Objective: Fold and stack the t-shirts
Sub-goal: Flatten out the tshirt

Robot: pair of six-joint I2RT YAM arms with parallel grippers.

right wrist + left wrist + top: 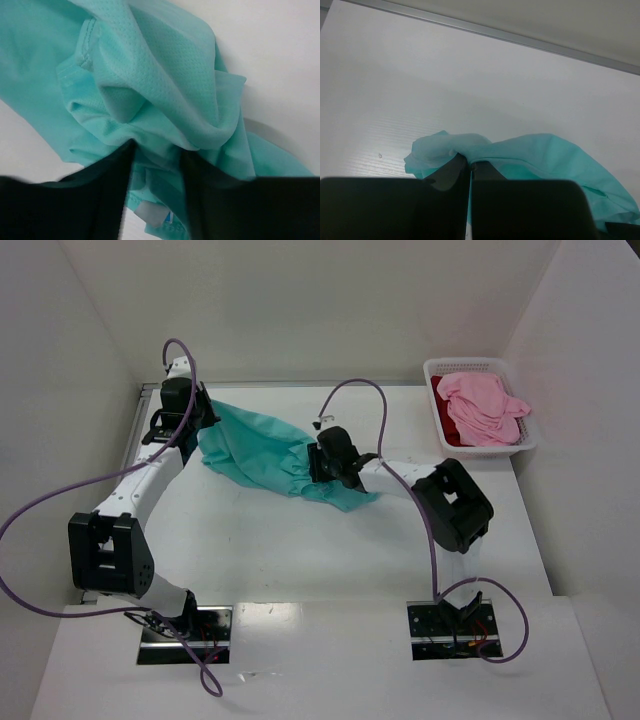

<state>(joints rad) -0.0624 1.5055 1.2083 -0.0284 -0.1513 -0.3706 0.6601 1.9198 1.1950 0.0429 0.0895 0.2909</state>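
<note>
The teal t-shirt [255, 452] lies bunched and stretched across the back middle of the table, between my two grippers. My left gripper [195, 418] is shut on its far-left end; in the left wrist view the jaws [470, 161] pinch a fold of the teal cloth [555, 155]. My right gripper [320, 463] is at the shirt's right end, its jaws [155, 150] closing round a thick bunch of teal cloth [165, 75], with a white label showing between them. The pink t-shirt [482, 405] lies crumpled on the dark red t-shirt [450, 427] in the basket.
A white plastic basket [432, 367] stands at the back right corner. White walls close in the table at the back, left and right. A metal rail [495, 34] runs along the table's far edge. Purple cables loop from both arms.
</note>
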